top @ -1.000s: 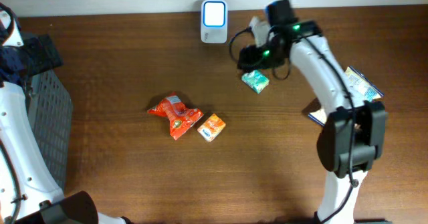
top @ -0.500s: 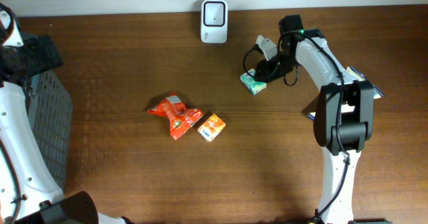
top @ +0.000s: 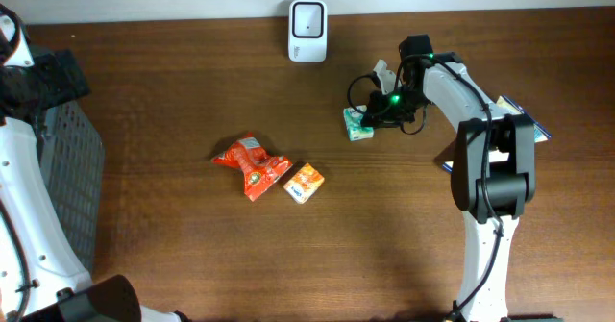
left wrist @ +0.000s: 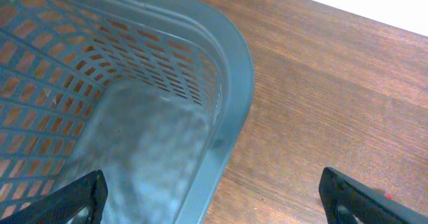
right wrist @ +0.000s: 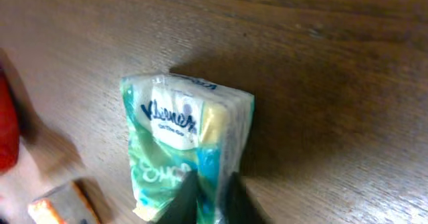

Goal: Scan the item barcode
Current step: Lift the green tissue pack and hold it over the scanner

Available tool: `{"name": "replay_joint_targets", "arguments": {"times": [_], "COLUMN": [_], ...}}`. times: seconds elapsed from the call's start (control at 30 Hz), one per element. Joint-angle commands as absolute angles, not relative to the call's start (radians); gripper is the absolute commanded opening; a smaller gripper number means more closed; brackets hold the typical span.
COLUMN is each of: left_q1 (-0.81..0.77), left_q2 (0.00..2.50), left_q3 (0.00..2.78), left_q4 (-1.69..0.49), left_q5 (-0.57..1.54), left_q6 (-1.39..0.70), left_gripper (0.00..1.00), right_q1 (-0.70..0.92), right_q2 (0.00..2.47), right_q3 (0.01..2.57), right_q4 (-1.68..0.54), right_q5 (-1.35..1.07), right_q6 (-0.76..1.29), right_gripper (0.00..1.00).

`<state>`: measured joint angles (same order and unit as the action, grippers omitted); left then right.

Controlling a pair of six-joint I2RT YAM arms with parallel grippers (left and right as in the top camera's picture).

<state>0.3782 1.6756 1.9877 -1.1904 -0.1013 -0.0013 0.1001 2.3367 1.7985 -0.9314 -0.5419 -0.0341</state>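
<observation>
Well, you are seeing little of the right gripper (top: 373, 118) from overhead, since its wrist and cables are covering the fingertips. In the wrist view they are showing dark and blurred, pinched tight on the lower edge of the tissue pack (right wrist: 187, 150), whose bottom end is running out of frame. The pack is lying on the table (top: 192, 82), below and right of the scanner (top: 307, 18). Your left gripper (left wrist: 221, 207) is hanging spread wide over the basket (left wrist: 234, 90), holding nothing.

Wood table (top: 192, 91): scanner (top: 307, 19), tissue pack (top: 357, 123), red bag (top: 250, 161), orange packet (top: 304, 183), basket (top: 72, 168).
</observation>
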Motion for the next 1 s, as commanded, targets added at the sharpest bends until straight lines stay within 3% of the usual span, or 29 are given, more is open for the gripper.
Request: {"name": "replay_joint_targets", "arguments": {"times": [0.0, 0.27, 0.43, 0.73, 0.97], "left_q1": [0.381, 0.381, 0.381, 0.381, 0.381], "left_q2": [1.66, 1.66, 1.66, 1.66, 1.66], "left_q3": [1.991, 1.991, 1.991, 1.991, 1.991], "left_q4": [-1.191, -1.191, -1.191, -1.192, -1.192], "left_q5": [-0.094, -0.094, -0.094, -0.094, -0.094], "left_q6": [-0.011, -0.011, -0.011, -0.011, -0.011], "left_gripper": [0.99, 0.99, 0.99, 0.99, 0.99], "right_q1": [0.095, 0.083, 0.057, 0.052, 0.052], "right_q2": [2.359, 2.138, 2.088, 2.057, 1.85], "right_q3": [1.773, 1.835, 1.835, 1.835, 1.835], "right_q4": [-0.955, -1.134, -1.13, -1.135, -1.137], "right_q5": [-0.635, -1.088, -1.552, -1.553, -1.552], "right_q6": [0.009, -0.171, -0.182, -0.037, 0.042], "right_gripper": [0.04, 0.04, 0.04, 0.04, 0.04]}}
